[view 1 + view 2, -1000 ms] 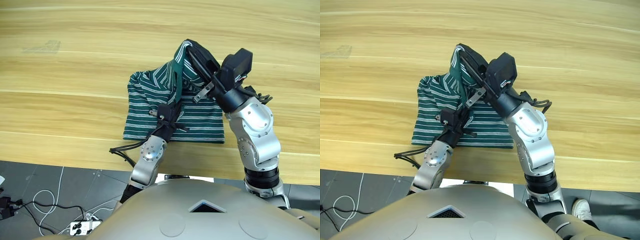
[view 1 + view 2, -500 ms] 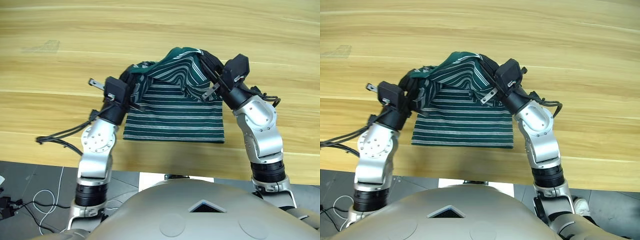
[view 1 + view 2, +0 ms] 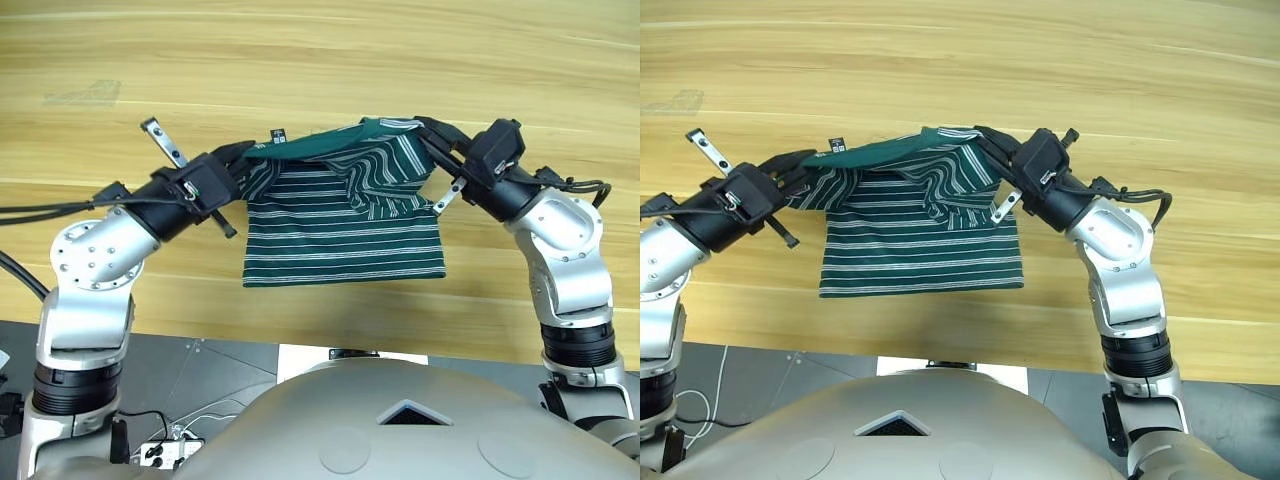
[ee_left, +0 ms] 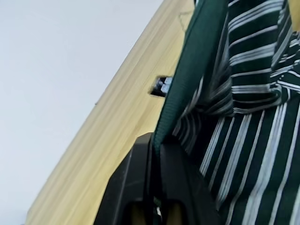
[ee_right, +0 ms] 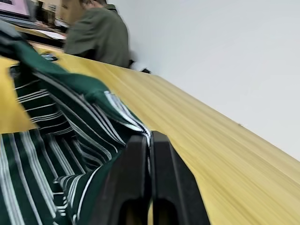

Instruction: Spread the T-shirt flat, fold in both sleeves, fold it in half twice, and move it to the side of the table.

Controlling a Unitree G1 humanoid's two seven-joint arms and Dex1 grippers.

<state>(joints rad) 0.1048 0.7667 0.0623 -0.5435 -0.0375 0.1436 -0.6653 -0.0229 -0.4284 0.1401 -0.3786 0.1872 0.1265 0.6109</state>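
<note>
A dark green T-shirt with white stripes (image 3: 345,230) hangs stretched between my two grippers above the wooden table (image 3: 300,60). My left gripper (image 3: 240,155) is shut on the shirt's left top edge; in the left wrist view its black fingers (image 4: 140,183) pinch the green hem (image 4: 187,79). My right gripper (image 3: 430,130) is shut on the right top edge; the right wrist view shows its fingers (image 5: 140,173) closed on striped cloth (image 5: 70,117). The shirt's lower hem (image 3: 920,285) lies near the table's front edge. The middle part is bunched and creased.
The wooden table spreads wide to the left, right and far side of the shirt. Below its front edge lies dark floor with cables and a power strip (image 3: 165,455).
Both arms have swung apart, the left gripper far out to the left and the right one to the right. The shirt's top edge has been pulled from a bunched peak into a stretched line.
</note>
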